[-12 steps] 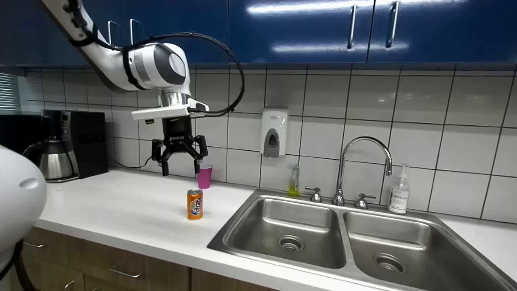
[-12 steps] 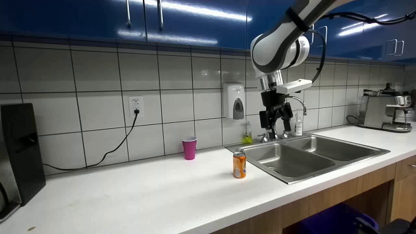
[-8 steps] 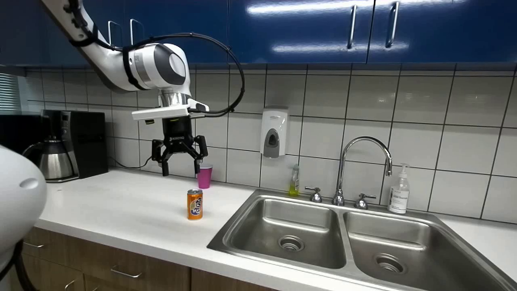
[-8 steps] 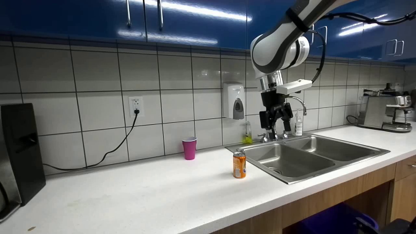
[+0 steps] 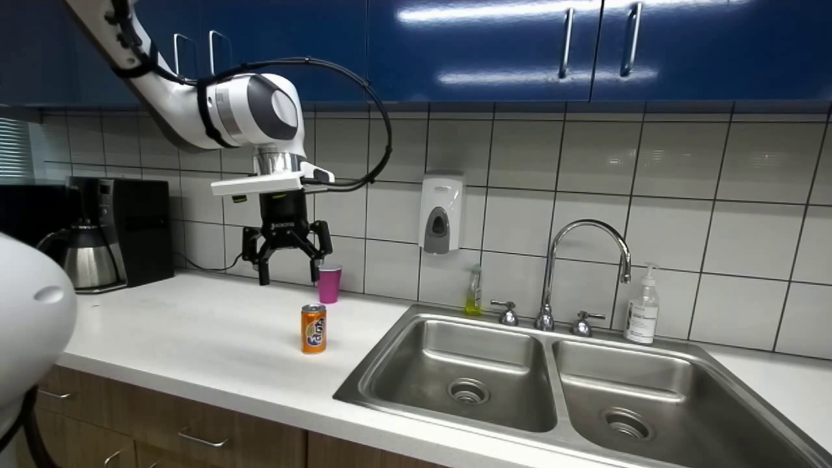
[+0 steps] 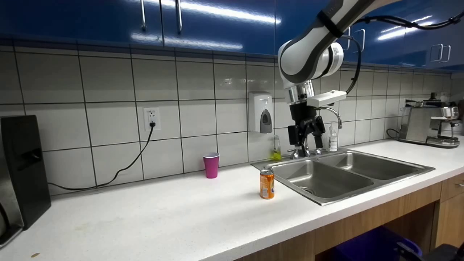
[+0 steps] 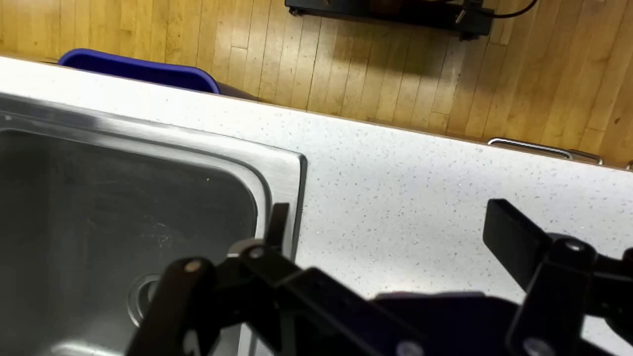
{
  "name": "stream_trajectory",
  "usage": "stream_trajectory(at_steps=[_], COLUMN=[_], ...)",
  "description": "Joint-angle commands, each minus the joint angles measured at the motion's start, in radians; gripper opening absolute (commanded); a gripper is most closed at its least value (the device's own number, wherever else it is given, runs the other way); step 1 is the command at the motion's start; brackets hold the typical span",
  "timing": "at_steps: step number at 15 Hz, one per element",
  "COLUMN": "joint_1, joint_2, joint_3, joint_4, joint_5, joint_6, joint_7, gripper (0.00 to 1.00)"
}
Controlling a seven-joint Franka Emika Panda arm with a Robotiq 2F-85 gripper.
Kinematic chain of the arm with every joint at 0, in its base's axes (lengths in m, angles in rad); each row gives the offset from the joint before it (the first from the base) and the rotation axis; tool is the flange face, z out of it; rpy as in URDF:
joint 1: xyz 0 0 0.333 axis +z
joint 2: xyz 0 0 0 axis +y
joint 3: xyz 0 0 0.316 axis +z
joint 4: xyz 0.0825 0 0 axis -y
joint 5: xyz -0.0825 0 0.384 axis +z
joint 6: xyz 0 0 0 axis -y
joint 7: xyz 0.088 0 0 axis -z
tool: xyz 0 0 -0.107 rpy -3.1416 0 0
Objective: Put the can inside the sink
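Note:
The orange can (image 5: 313,329) stands upright on the white counter, left of the stainless double-basin sink (image 5: 416,383). In an exterior view the can (image 6: 267,184) stands just beside the rim of the sink (image 6: 322,181). My gripper (image 5: 290,276) is open and empty, pointing down, above the counter and higher than the can; it also shows in an exterior view (image 6: 311,148). In the wrist view the fingers of the gripper (image 7: 388,222) are wide apart over bare counter, with the sink (image 7: 123,212) at left. The can cannot be made out there; the gripper's body hides the lower part.
A pink cup (image 5: 329,286) stands by the tiled wall, behind the can. A chrome faucet (image 5: 585,224), a green soap bottle (image 5: 474,296) and a white pump bottle (image 5: 642,318) stand along the sink's back edge. A coffee maker (image 5: 130,227) stands at far left.
My arm and open gripper have come down very slightly and shifted a little to the left in both exterior views. The can has not moved.

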Motion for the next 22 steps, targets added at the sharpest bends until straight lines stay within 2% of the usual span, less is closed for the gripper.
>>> stream_trajectory(at_steps=[1, 12, 22], joint_1=[0.030, 0.068, 0.073], joint_2=[0.057, 0.272, 0.430], joint_3=[0.009, 0.015, 0.002], joint_4=[0.008, 0.077, 0.209], joint_5=[0.024, 0.053, 0.002], joint_6=[0.065, 0.295, 0.352], joint_7=[0.013, 0.009, 0.027], gripper=[1.00, 1.00, 1.00])
